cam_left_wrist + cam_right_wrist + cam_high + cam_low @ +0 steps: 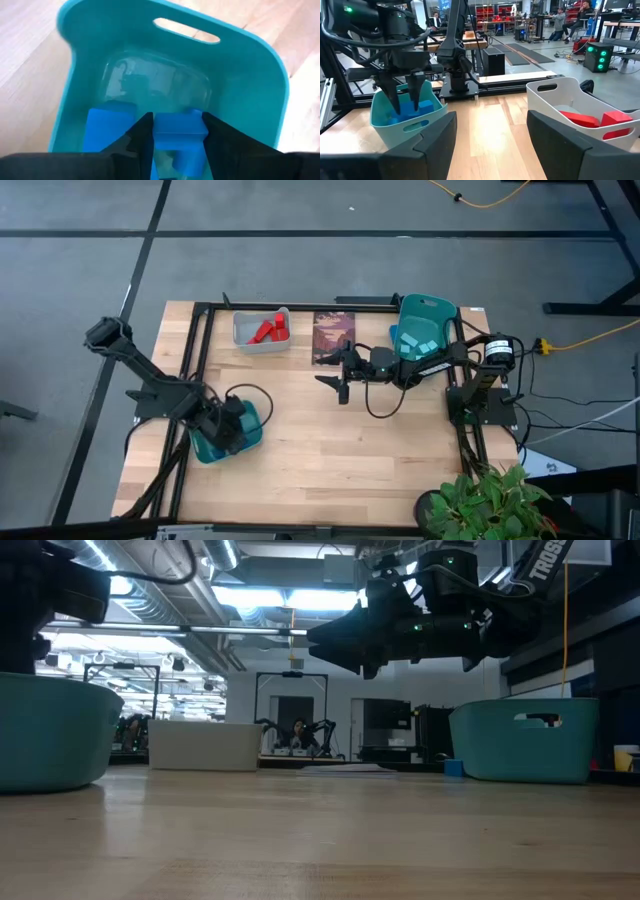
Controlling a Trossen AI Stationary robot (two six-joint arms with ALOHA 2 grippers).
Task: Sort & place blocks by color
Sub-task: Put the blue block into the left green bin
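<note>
Left wrist view: left hand (176, 137) grasping dark blue block (179, 131) inside teal bin (270, 75); right hand (343, 380) released.

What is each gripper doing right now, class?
Left gripper: shut on a dark blue block, inside the teal bin.
Right gripper: open, empty, above the table.

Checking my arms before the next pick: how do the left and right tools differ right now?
The left tool is down inside the teal bin, closed on a dark blue block; the right tool hangs over bare table, away from any bin. The left holds a block; the right is open and empty. Both are dark two-finger tools.
</note>
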